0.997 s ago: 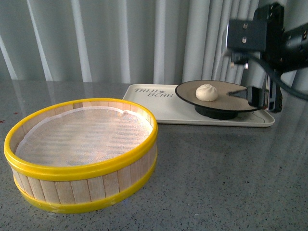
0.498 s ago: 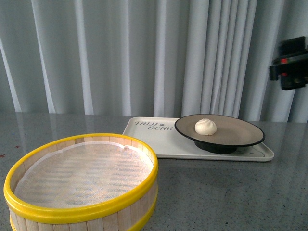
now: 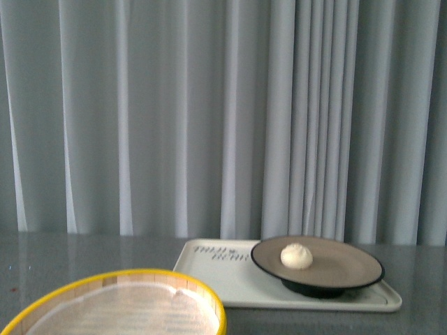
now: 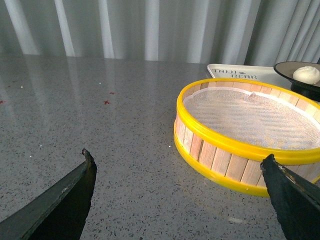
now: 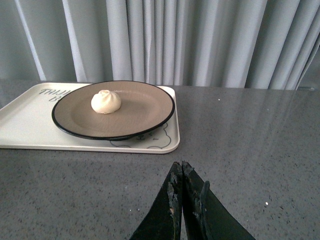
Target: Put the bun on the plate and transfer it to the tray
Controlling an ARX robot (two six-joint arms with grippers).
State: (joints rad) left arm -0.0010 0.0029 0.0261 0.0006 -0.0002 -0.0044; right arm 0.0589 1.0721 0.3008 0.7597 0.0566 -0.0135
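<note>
The white bun point(image 3: 296, 255) sits on the beige plate point(image 3: 346, 265) with a black rim, and the plate rests on the cream tray point(image 3: 227, 276) at the right of the table. All three also show in the right wrist view: bun point(image 5: 105, 101), plate point(image 5: 140, 110), tray point(image 5: 25, 125). My right gripper point(image 5: 179, 167) is shut and empty, over bare table, apart from the tray. My left gripper point(image 4: 177, 160) is open and empty, low over the table beside the steamer basket point(image 4: 240, 145). Neither arm shows in the front view.
The yellow-rimmed wooden steamer basket point(image 3: 119, 307), lined with white cloth, stands at the front left of the grey speckled table point(image 5: 250, 140). Grey curtains point(image 3: 209, 112) hang behind the table. Small red marks point(image 4: 106, 102) dot the tabletop.
The right arm has drawn back from the plate and left the front view. The plate with the bun stays on the tray. The front view has tilted upward.
</note>
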